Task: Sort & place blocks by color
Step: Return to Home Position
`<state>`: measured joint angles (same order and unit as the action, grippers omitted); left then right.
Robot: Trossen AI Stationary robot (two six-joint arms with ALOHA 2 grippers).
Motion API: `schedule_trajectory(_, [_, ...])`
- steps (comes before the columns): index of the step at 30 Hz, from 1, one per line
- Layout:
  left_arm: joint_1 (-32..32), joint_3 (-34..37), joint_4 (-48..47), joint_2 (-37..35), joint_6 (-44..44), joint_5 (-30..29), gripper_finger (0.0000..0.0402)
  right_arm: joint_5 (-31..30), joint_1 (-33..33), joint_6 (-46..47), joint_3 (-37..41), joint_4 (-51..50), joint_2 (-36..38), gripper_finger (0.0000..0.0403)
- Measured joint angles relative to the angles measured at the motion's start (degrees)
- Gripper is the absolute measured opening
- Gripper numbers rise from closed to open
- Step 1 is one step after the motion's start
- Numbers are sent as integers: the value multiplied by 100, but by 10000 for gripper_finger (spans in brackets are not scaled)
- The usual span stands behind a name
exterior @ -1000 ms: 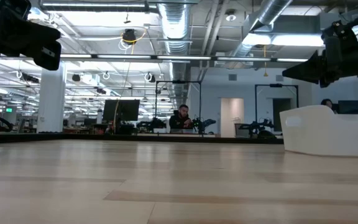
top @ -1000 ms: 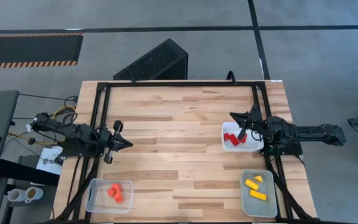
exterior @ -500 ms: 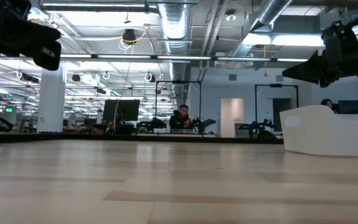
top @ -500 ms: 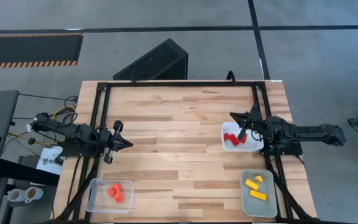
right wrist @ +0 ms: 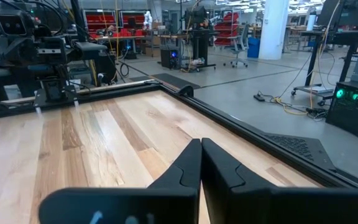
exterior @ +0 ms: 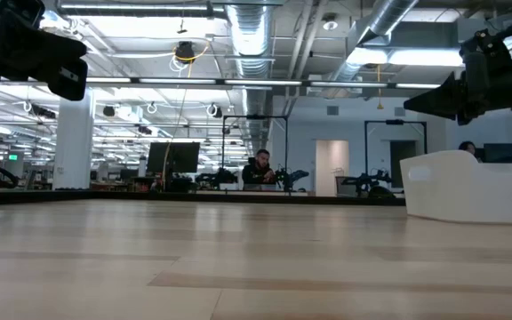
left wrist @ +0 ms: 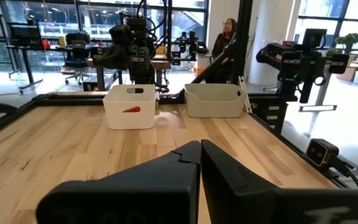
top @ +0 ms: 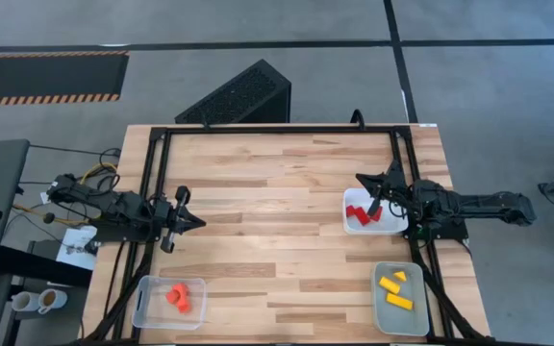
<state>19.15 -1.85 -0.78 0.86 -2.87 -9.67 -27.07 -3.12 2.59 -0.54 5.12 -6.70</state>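
Note:
The blocks lie sorted in three trays. Red blocks (top: 360,215) lie in the white tray (top: 373,229) at the table's right edge. Yellow blocks (top: 394,292) rest in a tray (top: 400,322) at the near right. Orange blocks (top: 179,297) sit in a clear tray (top: 148,306) at the near left. My left gripper (top: 200,221) is shut and holds nothing, level above the table's left side. My right gripper (top: 359,178) is shut with nothing in it, hovering level just beyond the red tray's far corner.
A black frame (top: 277,130) runs around the wooden table top. A dark slatted box (top: 239,96) lies on the floor beyond the far edge. The middle of the table (top: 277,221) is bare wood. A person (exterior: 258,169) sits far off in the room.

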Motion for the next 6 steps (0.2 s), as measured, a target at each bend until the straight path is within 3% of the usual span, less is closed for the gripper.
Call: schedule_trajectory(6, [-1,0,0,-1,28,1,0,0,-1,0,0,0,0,27])
